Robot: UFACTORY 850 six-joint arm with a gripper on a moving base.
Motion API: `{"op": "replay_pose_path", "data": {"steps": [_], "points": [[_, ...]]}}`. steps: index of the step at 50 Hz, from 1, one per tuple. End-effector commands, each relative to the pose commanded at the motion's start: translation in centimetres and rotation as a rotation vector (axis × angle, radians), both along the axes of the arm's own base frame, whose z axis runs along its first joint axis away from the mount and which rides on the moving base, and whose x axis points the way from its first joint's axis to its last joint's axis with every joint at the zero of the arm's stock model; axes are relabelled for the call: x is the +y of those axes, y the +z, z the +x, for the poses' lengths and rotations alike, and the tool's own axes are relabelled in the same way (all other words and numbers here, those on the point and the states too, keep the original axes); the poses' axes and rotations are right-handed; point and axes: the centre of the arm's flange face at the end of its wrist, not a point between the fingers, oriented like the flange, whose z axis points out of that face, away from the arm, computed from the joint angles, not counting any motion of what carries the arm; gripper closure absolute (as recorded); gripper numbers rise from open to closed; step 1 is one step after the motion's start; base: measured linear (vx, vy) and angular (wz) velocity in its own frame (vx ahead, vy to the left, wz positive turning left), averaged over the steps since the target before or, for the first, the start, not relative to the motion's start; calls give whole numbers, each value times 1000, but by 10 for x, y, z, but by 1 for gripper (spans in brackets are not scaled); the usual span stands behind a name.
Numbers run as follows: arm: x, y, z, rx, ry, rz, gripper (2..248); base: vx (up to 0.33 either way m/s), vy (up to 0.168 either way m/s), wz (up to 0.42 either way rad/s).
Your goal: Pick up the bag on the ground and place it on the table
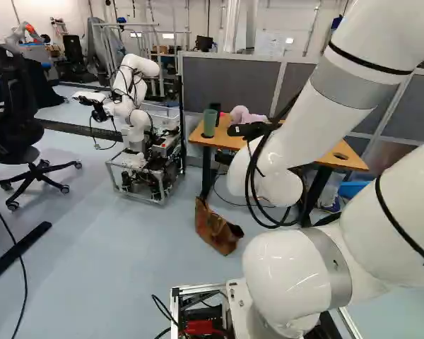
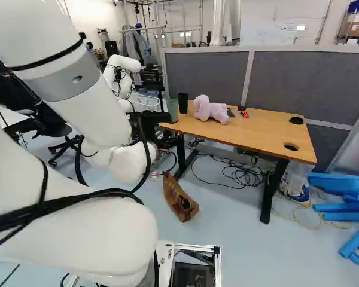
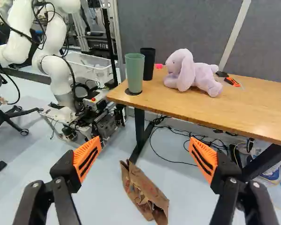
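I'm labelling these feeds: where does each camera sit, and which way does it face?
Left base view: on the base, behind the arm and left of it, facing ahead, slightly down; the arm fills the right side.
Right base view: behind the arm and right of it, facing the same way; the arm fills the left side.
Wrist view: at the arm's end, facing along the open gripper toward the bag and table.
All three share the bag, table and stuffed toy.

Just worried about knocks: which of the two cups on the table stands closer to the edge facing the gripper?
The green cup; the black cup stands behind it, nearer the grey partition.
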Motion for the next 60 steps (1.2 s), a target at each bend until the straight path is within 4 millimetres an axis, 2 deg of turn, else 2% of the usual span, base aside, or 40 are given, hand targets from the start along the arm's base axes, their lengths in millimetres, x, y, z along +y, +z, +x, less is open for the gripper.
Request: {"op": "replay_pose_path", "data": {"steps": [18, 41, 60], "points": [[0, -1, 22, 51, 0, 0, 3, 0, 0, 0], [6, -1, 63, 104, 17, -1, 3, 0, 0, 0], [9, -20, 103, 191, 25, -2, 3, 0, 0, 0]]}}
